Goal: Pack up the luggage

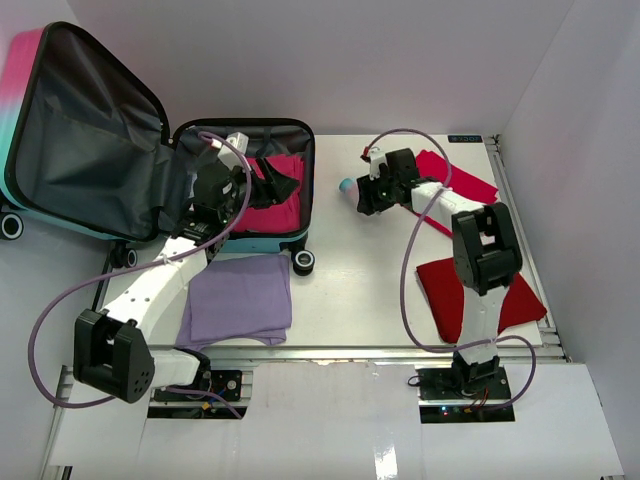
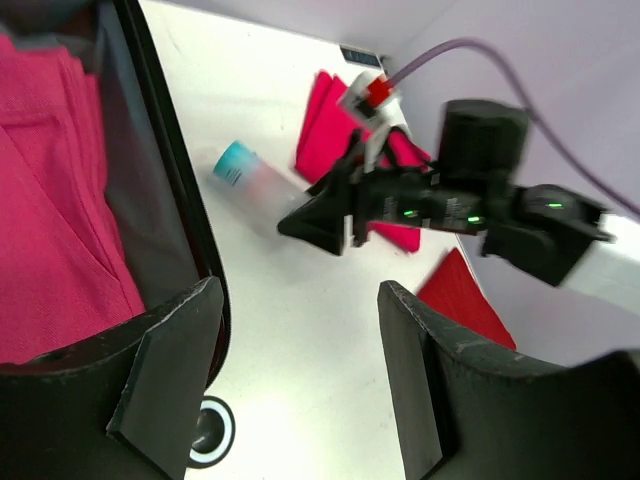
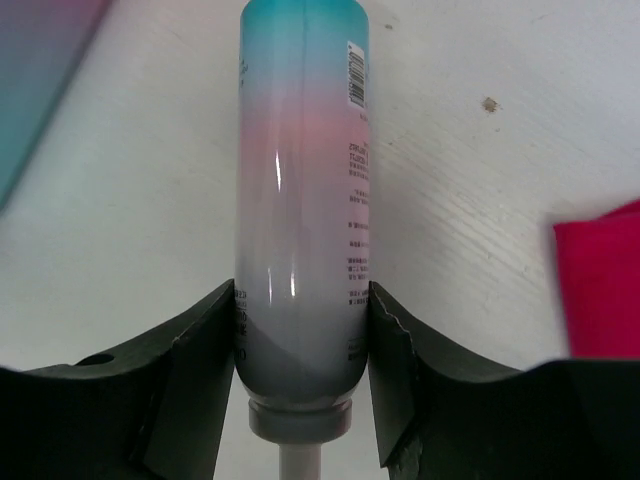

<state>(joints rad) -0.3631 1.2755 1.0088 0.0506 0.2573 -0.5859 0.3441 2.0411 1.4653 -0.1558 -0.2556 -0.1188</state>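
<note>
The luggage (image 1: 90,130) lies open at the left, its lid propped up showing dark grey lining. A folded pink cloth (image 1: 280,205) lies in its base. My left gripper (image 1: 283,182) hovers over the luggage's right rim (image 2: 175,190), open, nothing between its fingers (image 2: 298,300). A spray bottle (image 3: 303,200), teal fading through pink to white, is held just above the table, right of the luggage (image 1: 349,187). My right gripper (image 3: 303,300) is shut on the bottle's lower end by the neck, both pads touching its sides. In the left wrist view the bottle (image 2: 250,178) points away from the right gripper (image 2: 320,215).
A folded purple cloth (image 1: 238,298) lies at the near edge in front of the luggage. One red cloth (image 1: 455,180) lies at the back right, and another red cloth (image 1: 450,290) by the right arm's base. A luggage wheel (image 1: 303,262) sticks out beside the purple cloth.
</note>
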